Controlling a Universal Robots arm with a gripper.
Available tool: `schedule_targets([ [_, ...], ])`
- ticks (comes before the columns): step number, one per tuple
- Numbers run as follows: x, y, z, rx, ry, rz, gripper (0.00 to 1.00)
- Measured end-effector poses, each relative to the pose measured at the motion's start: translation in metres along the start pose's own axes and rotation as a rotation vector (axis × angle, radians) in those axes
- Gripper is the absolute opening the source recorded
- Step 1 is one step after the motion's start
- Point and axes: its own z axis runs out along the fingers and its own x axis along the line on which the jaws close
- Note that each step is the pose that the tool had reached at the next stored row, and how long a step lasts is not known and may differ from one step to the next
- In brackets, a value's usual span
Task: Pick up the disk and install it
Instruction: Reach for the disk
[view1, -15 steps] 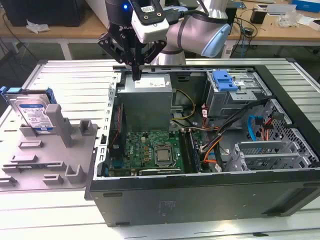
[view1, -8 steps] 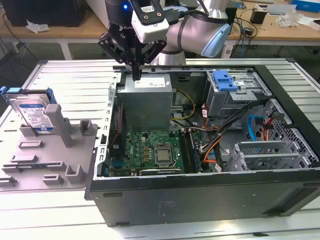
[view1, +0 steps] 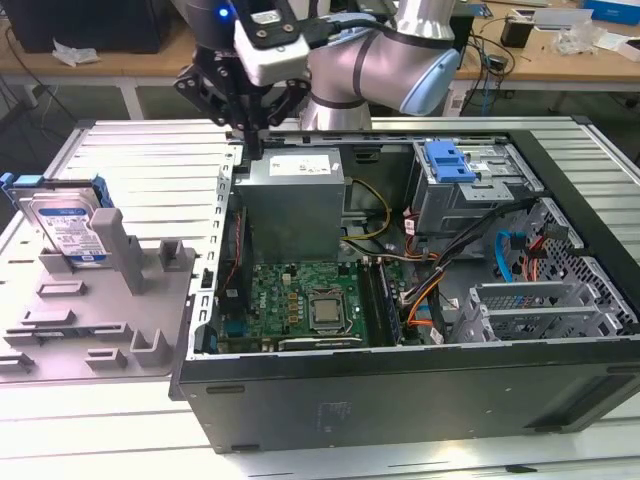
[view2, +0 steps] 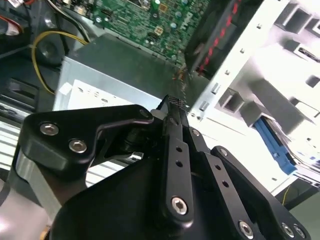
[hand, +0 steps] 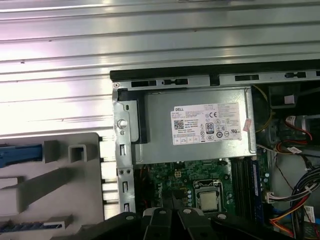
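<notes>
The disk is a silver drive with a white-and-blue label in a blue carrier. It leans upright in a grey plastic fixture on the exterior view's left, outside the computer case. Its blue carrier edge also shows in both wrist views. My gripper hangs over the case's back corner by the power supply, well apart from the disk. Its black fingers are shut together with nothing between them.
The open computer case lies on its side, showing the motherboard, cables and a grey drive cage with a blue bracket on top. A ribbed metal table surrounds it. Desks with clutter stand behind.
</notes>
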Motion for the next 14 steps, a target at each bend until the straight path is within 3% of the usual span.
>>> schedule_targets([
  [4, 0.0137, 0.0005, 0.0, -0.0001, -0.0001, 0.0, 0.11],
  [7, 0.0281, 0.0026, 0.0004, -0.0001, -0.0002, 0.002, 0.11],
  [14, 0.051, 0.0082, 0.0017, 0.0003, 0.0, 0.003, 0.11],
])
